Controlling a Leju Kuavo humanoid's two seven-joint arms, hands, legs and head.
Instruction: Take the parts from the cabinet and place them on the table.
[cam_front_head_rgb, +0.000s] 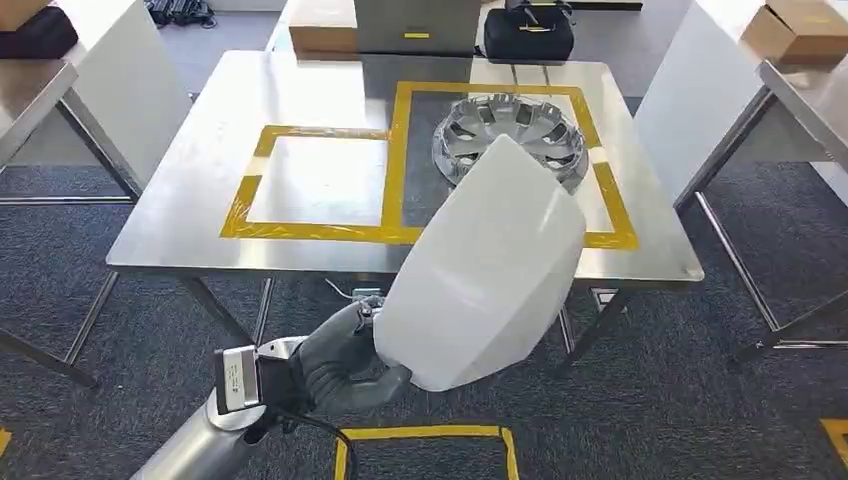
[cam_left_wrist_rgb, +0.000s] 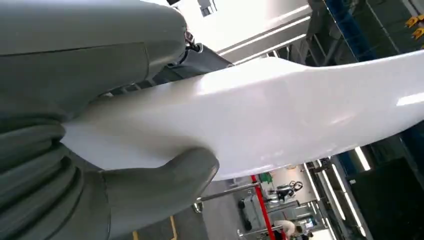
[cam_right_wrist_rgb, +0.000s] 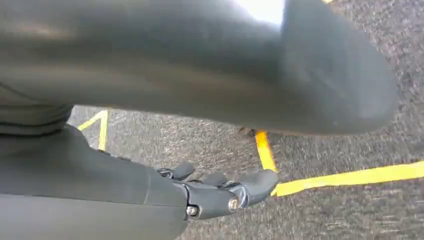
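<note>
My left hand (cam_front_head_rgb: 335, 365) grips the lower edge of a large glossy white panel part (cam_front_head_rgb: 482, 270), held up in front of the steel table (cam_front_head_rgb: 180, 210). The panel hides part of the table's near edge. In the left wrist view the thumb (cam_left_wrist_rgb: 155, 192) presses under the white panel (cam_left_wrist_rgb: 280, 110) and the fingers wrap over it. A silver wheel cover (cam_front_head_rgb: 515, 130) lies on the table inside the right yellow-taped square. My right hand (cam_right_wrist_rgb: 220, 192) hangs over the carpet, fingers loosely apart, holding nothing.
The left yellow-taped square (cam_front_head_rgb: 315, 180) on the table is bare. Cardboard boxes (cam_front_head_rgb: 322, 27) and a black bag (cam_front_head_rgb: 528, 35) sit beyond the table. Side tables (cam_front_head_rgb: 805, 90) stand left and right. Yellow floor tape (cam_front_head_rgb: 425, 435) marks the carpet near my feet.
</note>
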